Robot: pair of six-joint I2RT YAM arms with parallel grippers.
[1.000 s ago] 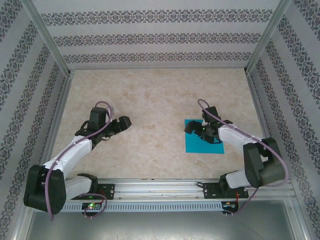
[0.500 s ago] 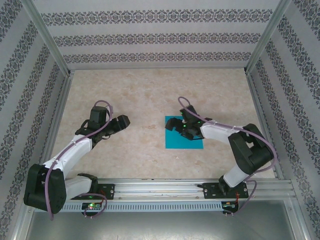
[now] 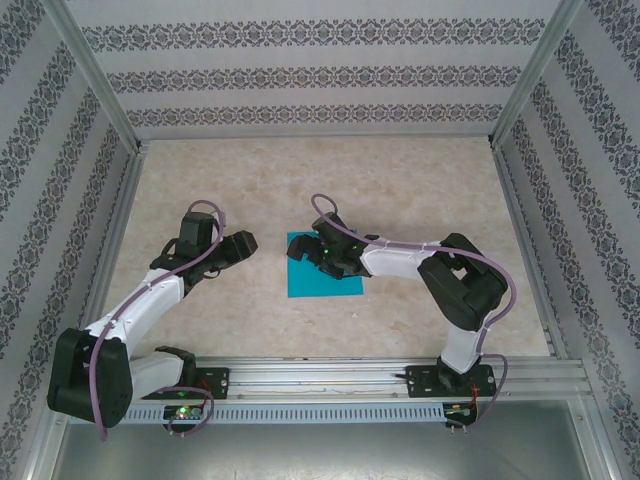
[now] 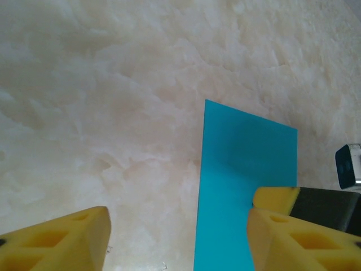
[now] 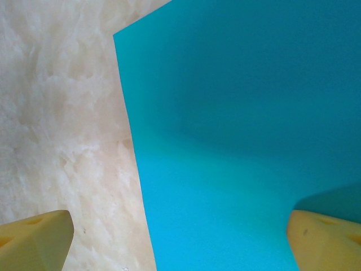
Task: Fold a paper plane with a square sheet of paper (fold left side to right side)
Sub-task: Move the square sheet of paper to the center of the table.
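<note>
right arm [image 3: 420,262] has swung left across the marbled surface [image 3: 300,170], and the square sheet of paper [image 3: 325,284] has come with it, from the right side to near the middle. it lies flat, its far edge hidden under the right hand [image 3: 310,253], fingers [image 5: 36,240] spread wide; whether they press it is unclear. left hand [image 3: 245,244] stands parted and empty, just left of the sheet.

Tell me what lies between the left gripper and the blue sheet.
Only bare table between the left gripper and the sheet, in the top external view.
</note>
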